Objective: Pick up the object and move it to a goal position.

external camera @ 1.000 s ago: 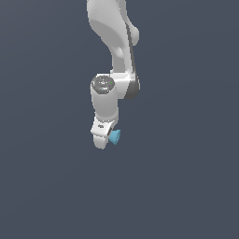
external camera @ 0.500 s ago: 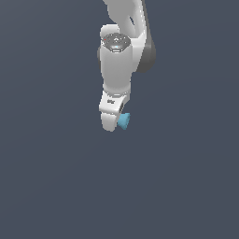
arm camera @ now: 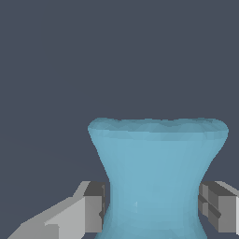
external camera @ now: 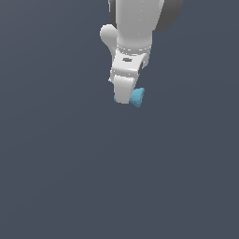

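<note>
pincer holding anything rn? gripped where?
Yes: the pincer is shut on the light-blue spool, its fingers clamped at the narrow waist, flared end clear.

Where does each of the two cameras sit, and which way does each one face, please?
Exterior view: off the arm, facing the white arm and its gripper; exactly where it stands cannot be told. The light-blue spool sticks out beside the jaws, against a plain dark grey ground.
Wrist view: on the wrist, looking along the jaws, whose two grey fingertips flank the spool's narrow waist.
Shared: both show the same spool held in the jaws and the same dark backdrop.
</note>
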`<action>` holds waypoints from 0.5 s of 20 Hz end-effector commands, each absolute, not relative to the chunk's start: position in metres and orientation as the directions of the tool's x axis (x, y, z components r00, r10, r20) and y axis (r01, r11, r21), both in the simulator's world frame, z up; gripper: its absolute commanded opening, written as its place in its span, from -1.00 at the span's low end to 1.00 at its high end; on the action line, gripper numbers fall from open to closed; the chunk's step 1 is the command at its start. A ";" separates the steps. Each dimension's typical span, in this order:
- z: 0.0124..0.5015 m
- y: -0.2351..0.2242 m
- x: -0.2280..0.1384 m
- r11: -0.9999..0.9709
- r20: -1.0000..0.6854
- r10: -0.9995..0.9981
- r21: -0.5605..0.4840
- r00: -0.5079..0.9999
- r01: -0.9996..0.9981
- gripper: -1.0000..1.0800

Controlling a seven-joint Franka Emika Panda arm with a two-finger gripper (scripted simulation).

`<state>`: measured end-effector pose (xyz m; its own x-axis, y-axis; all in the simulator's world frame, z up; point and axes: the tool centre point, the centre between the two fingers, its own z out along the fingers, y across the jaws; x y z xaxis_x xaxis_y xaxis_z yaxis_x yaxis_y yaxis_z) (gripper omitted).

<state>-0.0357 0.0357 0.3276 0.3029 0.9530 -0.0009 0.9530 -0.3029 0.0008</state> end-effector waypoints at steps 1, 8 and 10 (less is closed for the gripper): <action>0.355 0.046 -0.039 -0.303 -0.001 0.953 0.000 0.303 0.953 -1.00; 0.414 0.067 -0.045 -0.304 0.000 0.953 0.000 0.304 0.953 -1.00; 0.426 0.072 -0.045 -0.305 0.000 0.952 0.000 0.305 0.952 -1.00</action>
<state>-0.0444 0.0683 0.4167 0.3040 0.9527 0.0001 0.9527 -0.3040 0.0012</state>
